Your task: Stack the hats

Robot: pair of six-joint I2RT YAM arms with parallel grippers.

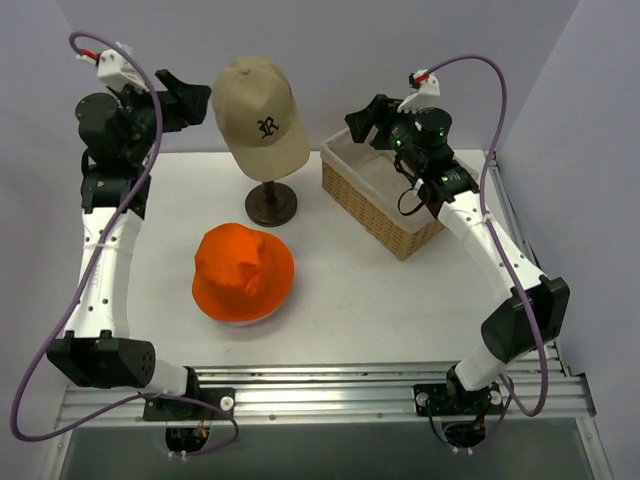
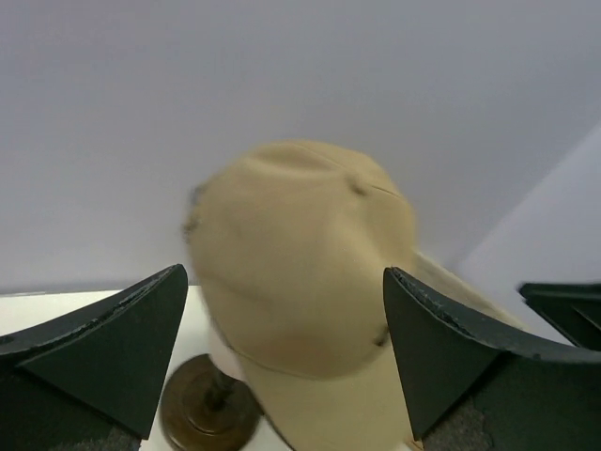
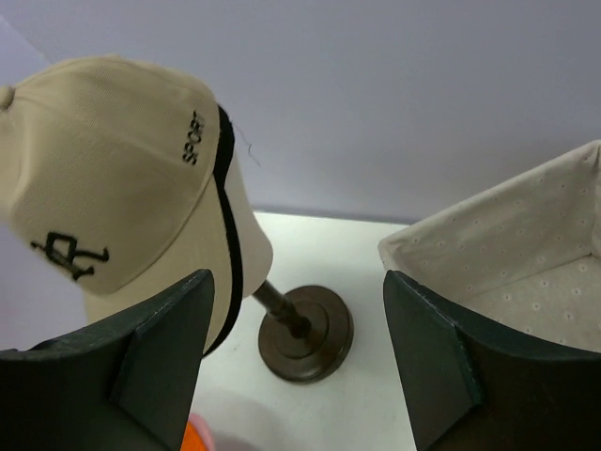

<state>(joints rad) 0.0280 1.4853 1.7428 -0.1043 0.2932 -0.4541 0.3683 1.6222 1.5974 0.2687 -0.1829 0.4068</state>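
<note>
Pale lilac walls [image 1: 330, 40] are seen on all sides, with a white matte desk [image 1: 350, 300] below; nothing slippery-looking, no clutter noted near the fingers.

Left fingers [image 2: 113, 338] are spread wide and nothing is pinched. Right fingers [image 3: 141, 366] are also parted and hold nothing. The tan baseball cap [image 1: 262, 115] is found between the two sets of fingers, perched on a dark stand [image 1: 271, 203]. It sits just ahead of the left fingers and slightly off to one side of the right ones, touched by neither. A black edge [image 3: 228, 216] is seen under its brim; whether another hat lies beneath cannot be told.

The orange bucket hat [image 1: 243, 272] is laid on the desk, below and well apart from both sets of fingers. A wicker basket [image 1: 380, 225] with a cloth lining is placed just beside and under the right fingers.

Handling, judged: the cap is expected to be light and soft, with a crown that collapses if squeezed and a stiffer brim. The brim or crown side is best pinched, then lifted straight up so the stand is not tipped. The bucket hat is taken as floppy; a fold of the crown should be pinched.
</note>
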